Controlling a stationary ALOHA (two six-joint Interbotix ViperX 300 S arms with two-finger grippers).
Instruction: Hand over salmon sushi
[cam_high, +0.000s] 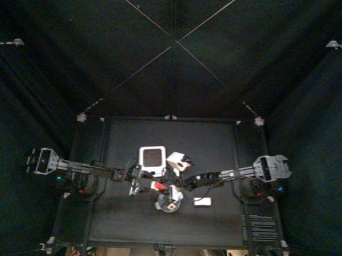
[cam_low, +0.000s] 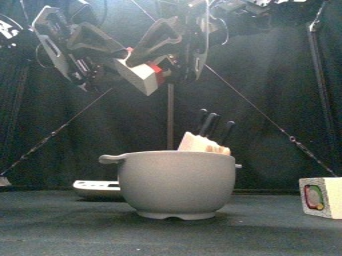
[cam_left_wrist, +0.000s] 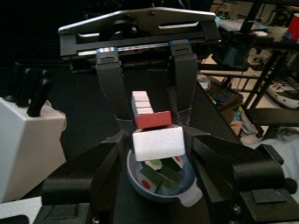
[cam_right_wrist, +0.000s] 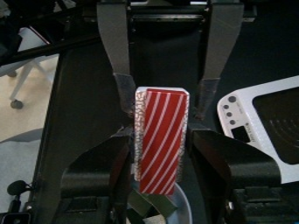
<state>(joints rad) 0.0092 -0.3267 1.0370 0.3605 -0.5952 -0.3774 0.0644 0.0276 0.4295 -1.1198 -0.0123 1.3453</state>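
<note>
While the left arm comes in from the table's left edge, the left gripper (cam_left_wrist: 160, 149) stands wide open in the air. Its jaws are on both sides of one end of the salmon sushi (cam_right_wrist: 162, 131). In the left wrist view I see a small gap beside the piece, so I judge that this gripper has not taken it.

The sushi itself is lifted high above the middle of the table, over the grey bowl (cam_low: 181, 185) that stands near the front edge.

From the right edge comes the right arm, and the right gripper (cam_right_wrist: 163, 101) is closed on the sushi's two long sides and carries it.

In my judgement the pick-up and the meeting of the two arms are done. What remains is that the left gripper closes, the right one lets go, and the arms part.
</note>
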